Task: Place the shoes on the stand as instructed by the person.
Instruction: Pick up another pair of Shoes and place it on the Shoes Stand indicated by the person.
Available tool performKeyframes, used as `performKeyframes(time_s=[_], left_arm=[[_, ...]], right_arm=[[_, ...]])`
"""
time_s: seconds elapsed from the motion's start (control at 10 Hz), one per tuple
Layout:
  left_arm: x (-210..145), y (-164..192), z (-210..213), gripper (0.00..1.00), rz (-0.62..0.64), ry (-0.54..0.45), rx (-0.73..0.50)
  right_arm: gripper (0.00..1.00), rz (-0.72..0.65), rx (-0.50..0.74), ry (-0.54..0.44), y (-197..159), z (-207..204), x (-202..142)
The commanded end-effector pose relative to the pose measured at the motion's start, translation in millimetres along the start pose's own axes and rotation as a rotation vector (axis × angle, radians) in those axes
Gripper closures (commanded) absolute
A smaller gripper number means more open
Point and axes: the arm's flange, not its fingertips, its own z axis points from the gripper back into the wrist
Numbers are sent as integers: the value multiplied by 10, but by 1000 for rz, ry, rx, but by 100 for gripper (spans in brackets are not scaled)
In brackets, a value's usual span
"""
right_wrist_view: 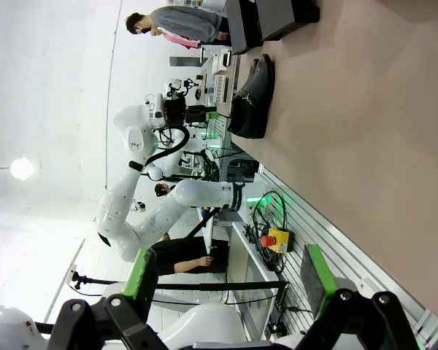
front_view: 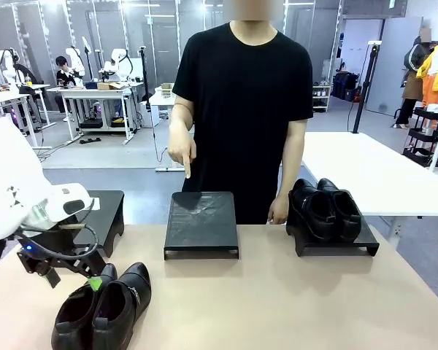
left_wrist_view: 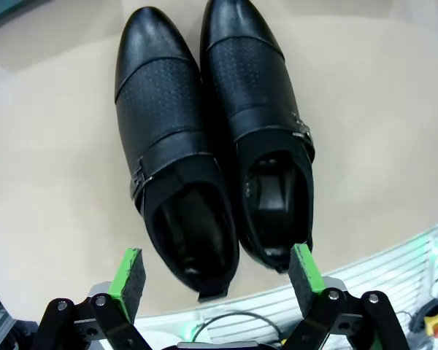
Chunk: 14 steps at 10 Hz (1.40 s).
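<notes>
left gripper (front_view: 95,281) hangs released, green pads spread, over the heel end of a pair of black shoes (front_view: 106,306) lying at 7 o'clock on the table (front_view: 277,306). the person's hand (front_view: 182,152) points down at the middle stand (front_view: 201,219), at 12 o'clock. a second pair (front_view: 325,210) sits on the stand (front_view: 336,248) at 2 o'clock. right gripper (right_wrist_view: 226,273) is spread wide, holding nothing.
</notes>
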Motion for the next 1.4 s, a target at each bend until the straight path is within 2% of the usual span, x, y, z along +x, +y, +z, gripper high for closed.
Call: performKeyframes(time_s=[0.0,0.4,0.6,1.3], left_arm=[[-227,92,-309,0,66,-50,-1],[-313,62,-571,0,143,-72,30],[-393,13,-698,0,177,-16,47],[-377,1,-911,0,241,70,-5]], right_arm=[[0,-2,-13,9,16,2,-28],[0,-2,-13,9,16,2,-28],[0,-2,-13,9,16,2,-28],[0,-2,-13,9,16,2,-28]])
